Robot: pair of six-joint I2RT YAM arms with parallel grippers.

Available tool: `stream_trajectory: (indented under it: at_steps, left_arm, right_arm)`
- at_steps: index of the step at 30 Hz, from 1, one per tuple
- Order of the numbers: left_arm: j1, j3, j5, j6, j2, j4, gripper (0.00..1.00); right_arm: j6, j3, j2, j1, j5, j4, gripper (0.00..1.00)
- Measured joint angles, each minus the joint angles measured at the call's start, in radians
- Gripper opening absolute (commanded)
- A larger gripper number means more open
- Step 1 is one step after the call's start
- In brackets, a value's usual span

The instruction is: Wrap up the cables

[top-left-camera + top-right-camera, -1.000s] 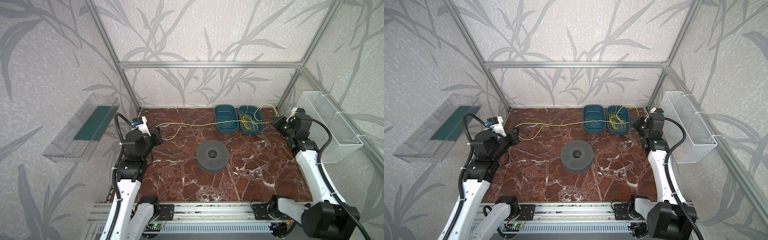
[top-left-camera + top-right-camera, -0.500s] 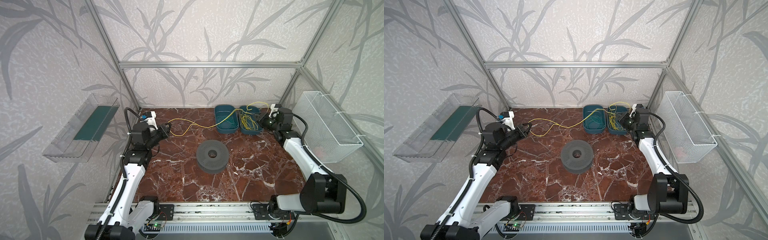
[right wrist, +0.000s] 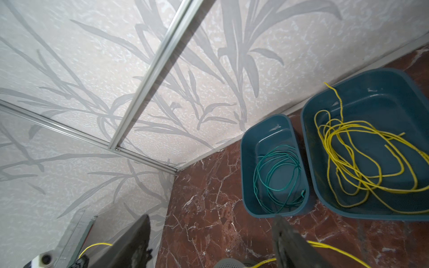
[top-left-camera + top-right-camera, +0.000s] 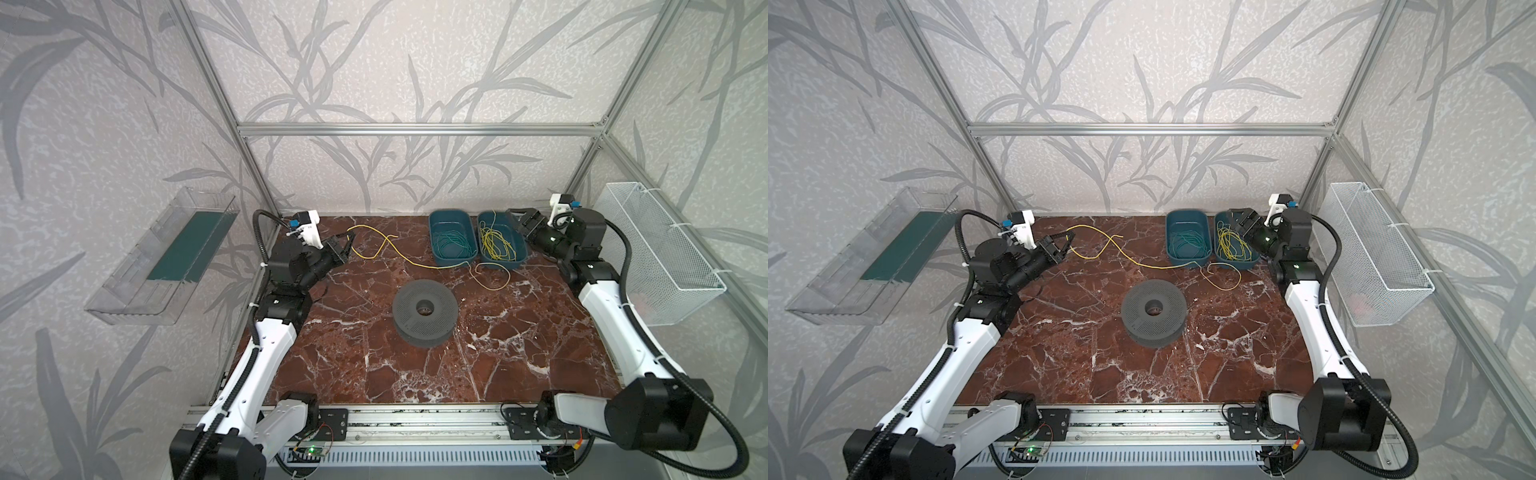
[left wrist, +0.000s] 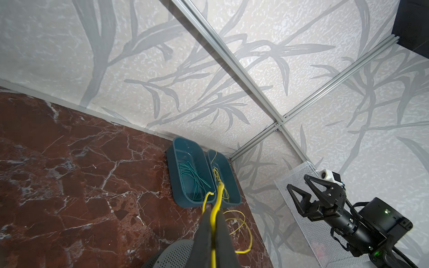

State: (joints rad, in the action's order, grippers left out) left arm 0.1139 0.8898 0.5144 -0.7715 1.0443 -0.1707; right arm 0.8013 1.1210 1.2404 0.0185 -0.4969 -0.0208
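A long yellow cable (image 4: 409, 261) snakes across the marble table (image 4: 374, 365) and ends in a loose loop (image 4: 496, 279) in front of the bins. My left gripper (image 4: 350, 242) at the back left is shut on its other end; the left wrist view shows the cable (image 5: 217, 204) pinched between the closed fingers. More yellow cables (image 3: 362, 160) lie tangled in the right-hand teal bin (image 4: 521, 253). My right gripper (image 4: 521, 218) hovers at that bin's far right corner, open, with nothing between its fingers (image 3: 139, 241).
A second teal bin (image 4: 434, 232) holds a coiled green cable (image 3: 276, 176). A grey perforated spool (image 4: 425, 307) sits mid-table. A white wire basket (image 4: 660, 257) hangs on the right wall, a clear tray (image 4: 166, 257) on the left.
My right gripper has opened and let go of the yellow cable, which has dropped onto the table. The left gripper moved toward the back, still holding its end.
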Motion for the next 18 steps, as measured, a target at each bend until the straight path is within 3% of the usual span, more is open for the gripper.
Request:
stream_trajectory:
  at_steps: [4, 9, 13, 18]
  left_arm:
    - [0.027, 0.007, -0.005, -0.012, 0.025, -0.048, 0.0]
    - [0.07, 0.006, -0.019, -0.016, 0.031, -0.109, 0.0]
    - [0.107, -0.009, -0.036, -0.014, 0.03, -0.166, 0.0]
    - [0.137, -0.043, -0.055, -0.014, 0.028, -0.197, 0.0]
  right_arm:
    - [0.056, -0.1, -0.143, -0.073, 0.017, 0.017, 0.84]
    - [0.177, -0.298, -0.303, -0.347, 0.156, 0.068, 0.91]
    - [0.292, -0.4, -0.291, -0.521, 0.27, 0.179, 0.93]
    - [0.44, -0.451, -0.159, -0.59, 0.366, 0.352, 0.94]
